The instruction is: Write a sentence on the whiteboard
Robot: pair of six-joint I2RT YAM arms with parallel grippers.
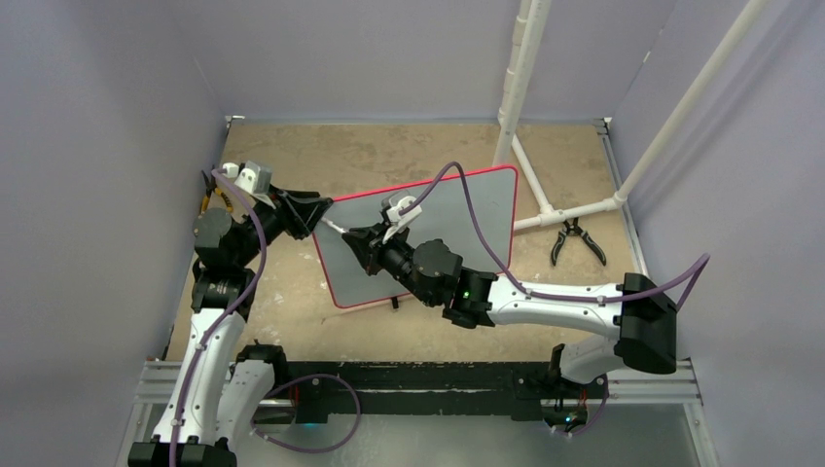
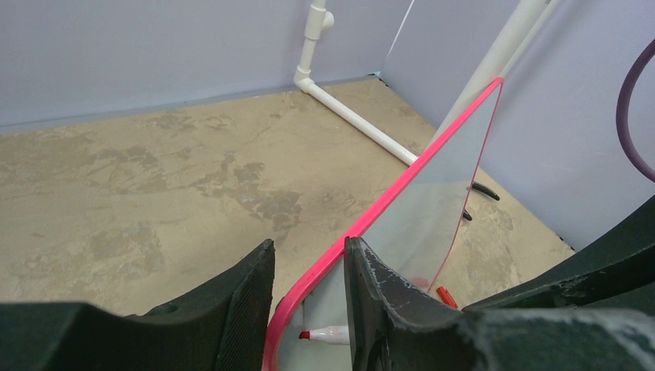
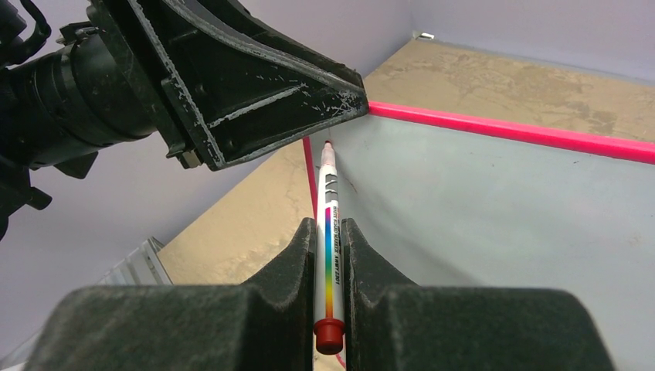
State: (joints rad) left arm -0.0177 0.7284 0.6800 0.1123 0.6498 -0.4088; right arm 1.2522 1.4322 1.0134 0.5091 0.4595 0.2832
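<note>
Red-rimmed whiteboard [image 1: 498, 199] | left tool [image 2: 309, 243] part-open astride its edge | right tool [image 3: 327, 224] clamps marker [image 3: 327, 193], stripes wrist-view only

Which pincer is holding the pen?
The right pincer: it is clamped on the white marker with the rainbow stripe. The left pincer holds no pen; it straddles the red rim of the whiteboard.

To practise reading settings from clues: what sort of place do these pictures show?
Likely a robot test booth: plain walls box in the table, with a white pipe frame and a whiteboard.
</note>
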